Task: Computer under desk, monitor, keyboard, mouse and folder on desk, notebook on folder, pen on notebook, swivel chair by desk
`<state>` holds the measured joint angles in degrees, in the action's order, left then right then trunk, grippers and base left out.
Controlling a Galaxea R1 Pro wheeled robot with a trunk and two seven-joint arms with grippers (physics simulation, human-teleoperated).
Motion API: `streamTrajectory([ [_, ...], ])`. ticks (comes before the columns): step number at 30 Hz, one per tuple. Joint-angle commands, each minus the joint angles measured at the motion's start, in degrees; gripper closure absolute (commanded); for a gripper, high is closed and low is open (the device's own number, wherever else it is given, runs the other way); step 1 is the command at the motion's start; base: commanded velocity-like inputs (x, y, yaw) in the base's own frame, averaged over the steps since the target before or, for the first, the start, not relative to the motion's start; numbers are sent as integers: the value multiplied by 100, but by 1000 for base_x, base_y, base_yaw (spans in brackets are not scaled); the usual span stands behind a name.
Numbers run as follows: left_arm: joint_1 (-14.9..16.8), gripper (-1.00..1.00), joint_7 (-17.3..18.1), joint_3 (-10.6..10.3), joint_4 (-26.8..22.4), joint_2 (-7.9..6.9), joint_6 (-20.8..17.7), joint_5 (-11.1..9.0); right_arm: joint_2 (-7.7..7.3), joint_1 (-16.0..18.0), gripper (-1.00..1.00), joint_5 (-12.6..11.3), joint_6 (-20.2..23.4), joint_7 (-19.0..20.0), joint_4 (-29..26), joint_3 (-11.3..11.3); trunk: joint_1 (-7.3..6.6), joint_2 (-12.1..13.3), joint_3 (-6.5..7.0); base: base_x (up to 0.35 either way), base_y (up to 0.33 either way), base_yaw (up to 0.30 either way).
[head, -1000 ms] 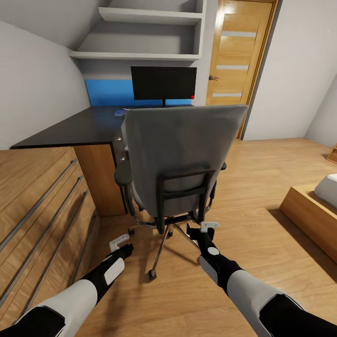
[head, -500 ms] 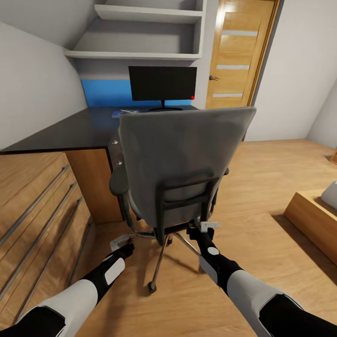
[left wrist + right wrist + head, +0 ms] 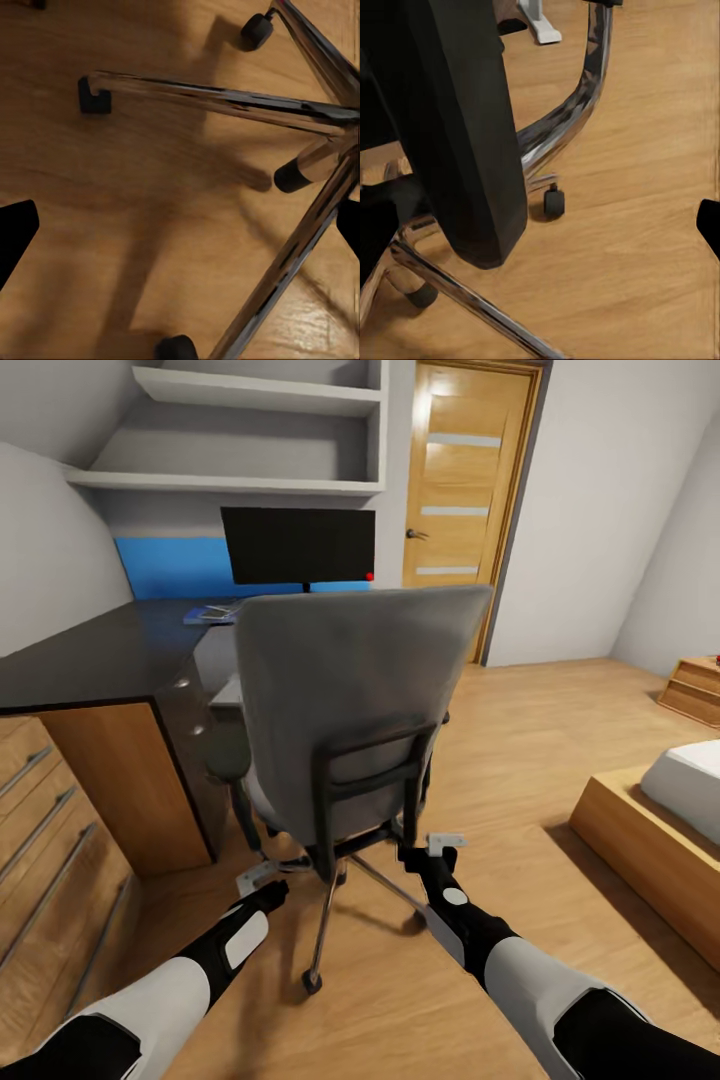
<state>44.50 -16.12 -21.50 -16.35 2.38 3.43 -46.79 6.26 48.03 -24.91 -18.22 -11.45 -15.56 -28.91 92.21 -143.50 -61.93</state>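
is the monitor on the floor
No, the monitor stands upright on the desk, in front of the blue panel.

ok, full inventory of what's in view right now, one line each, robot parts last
swivel chair: 1, grey back, black frame, chrome base; centre, back toward the camera
monitor: 1, black, red light; on the desk
desk: 1, black top, blue back panel; left
folder: 1, blue; on the desk by the monitor, something pale on it, too small to tell
shelves: 2, grey; above the desk
door: 1, wood; to the right of the desk
wooden drawers: several; far left
bed platform: 1, wood; right
left gripper: 1, black fingers; low by the chair base
right gripper: 1; low behind the chair
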Motion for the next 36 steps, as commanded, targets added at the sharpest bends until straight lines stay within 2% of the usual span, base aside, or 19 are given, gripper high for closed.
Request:
streamTrajectory([
  [1, 6, -100, -26, -45, -8, -2, 26, -27, -2, 5, -100, -49, -24, -42, 4, -27, 1, -2, 2, 207, -203, -178],
  [10, 6, -100, -27, -47, -11, 0, 26, -24, -2, 5, -100, -49, -24, -42, 9, -27, 1, -2, 25, 166, -186, -66],
  [15, 6, -100, -24, -47, -9, 4, 26, -24, -2, 5, -100, -49, -24, -42, 8, -27, 1, -2, 25, 88, -38, -1],
  [24, 6, -100, -23, -49, -17, 6, 20, -22, 6, 5, -100, -38, -24, -34, 9, -35, 1, -2, 25, 267, -34, 0],
  [36, 6, -100, -23, -48, -12, 7, 9, -24, 23, 5, -100, -24, -24, -33, 9, -45, 1, -2, 25, 16, -5, 0],
])
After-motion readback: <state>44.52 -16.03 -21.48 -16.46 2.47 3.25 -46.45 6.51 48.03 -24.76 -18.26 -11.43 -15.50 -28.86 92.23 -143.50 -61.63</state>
